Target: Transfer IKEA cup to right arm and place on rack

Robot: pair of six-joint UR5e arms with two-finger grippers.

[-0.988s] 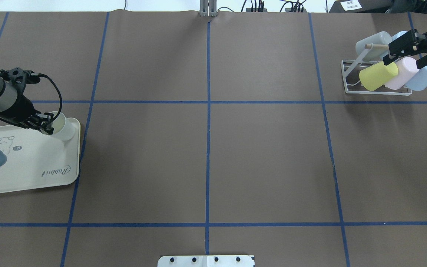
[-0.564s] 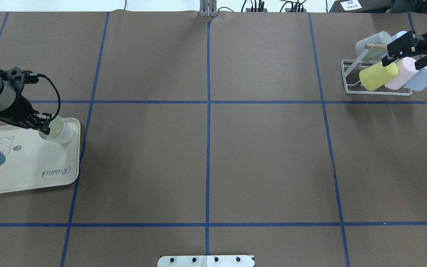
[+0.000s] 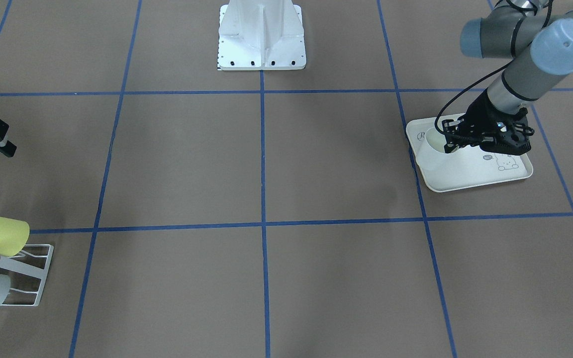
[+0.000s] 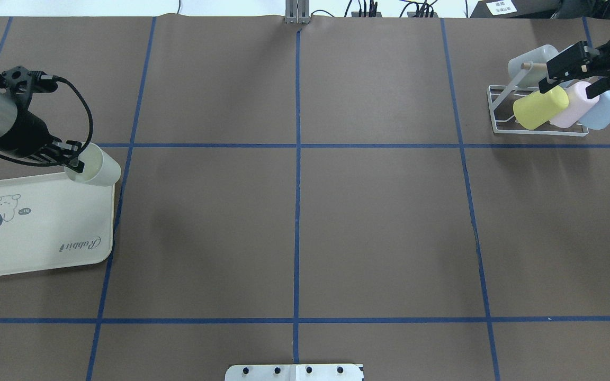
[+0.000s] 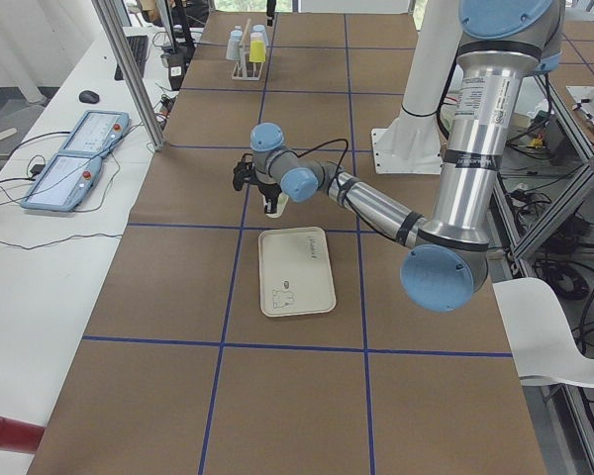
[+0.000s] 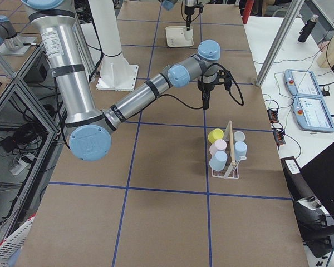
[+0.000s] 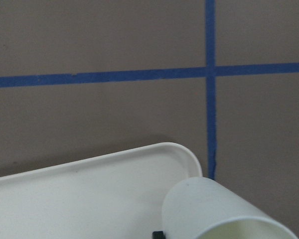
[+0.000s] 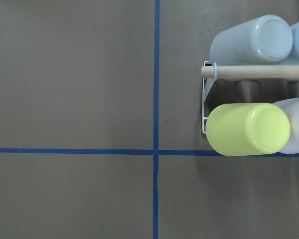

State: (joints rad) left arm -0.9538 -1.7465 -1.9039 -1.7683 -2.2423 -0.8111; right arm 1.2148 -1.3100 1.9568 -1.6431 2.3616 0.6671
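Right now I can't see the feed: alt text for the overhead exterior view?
The left gripper holds a pale cup by its rim, tilted, at the far corner of the cream tray at left. At far right, the right gripper hangs open above the white rack, which carries coloured cups.

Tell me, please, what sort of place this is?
Most likely a robotics lab: a left arm and right arm work at a table papered brown with a blue tape grid, control tablets lie on a side bench, and an aluminium post frames the cell.
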